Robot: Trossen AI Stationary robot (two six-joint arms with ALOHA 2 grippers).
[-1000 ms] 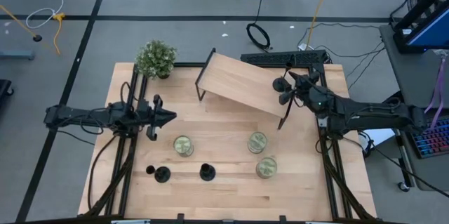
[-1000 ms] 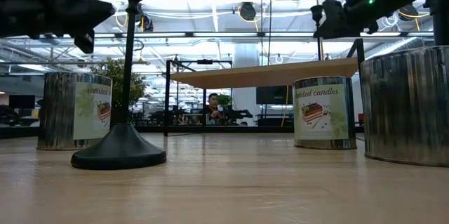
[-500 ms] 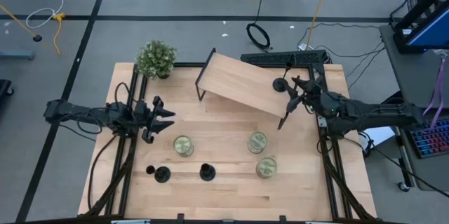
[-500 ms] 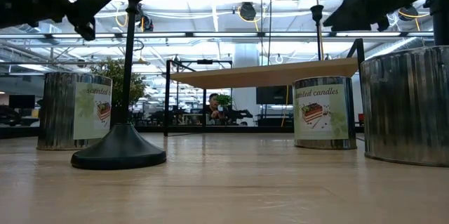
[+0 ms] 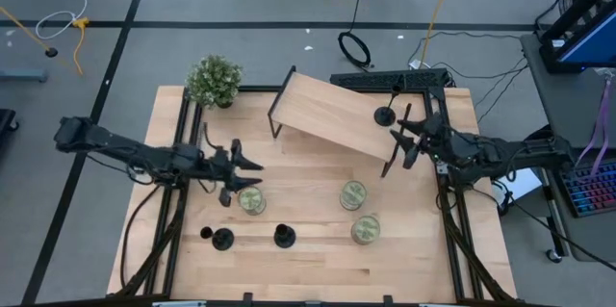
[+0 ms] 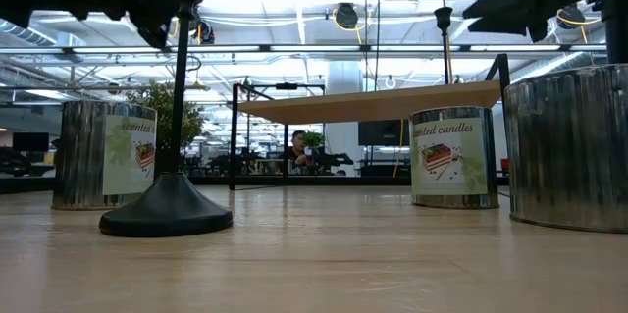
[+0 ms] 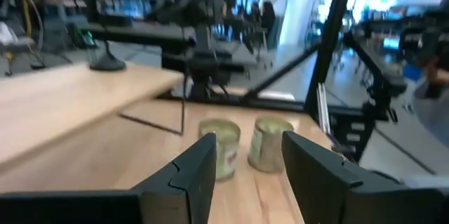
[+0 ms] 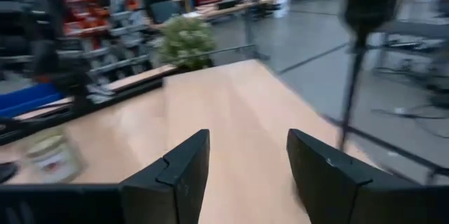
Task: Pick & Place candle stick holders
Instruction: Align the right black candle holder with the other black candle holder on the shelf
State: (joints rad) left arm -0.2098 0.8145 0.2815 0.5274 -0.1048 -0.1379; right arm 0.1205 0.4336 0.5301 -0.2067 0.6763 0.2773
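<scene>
Two black candle stick holders stand on their round bases near the table's front edge. A third candle stick holder stands on the right end of the raised wooden shelf; the low view shows its stem upright. My left gripper hovers open just beyond the left greenish jar, touching nothing. My right gripper is open beside the shelf's right end, a little to the near side of that third holder. Its wrist view shows the holder's stem ahead and off to one side.
Two more greenish jars stand right of centre; both show ahead of my left gripper. A potted plant sits at the far left corner. The shelf's thin black legs reach the table.
My left gripper has opened and moved toward the table's right and near edges, ending by the left jar. My right gripper has drawn back from the holder on the shelf toward the near edge; that holder stays standing on the shelf.
</scene>
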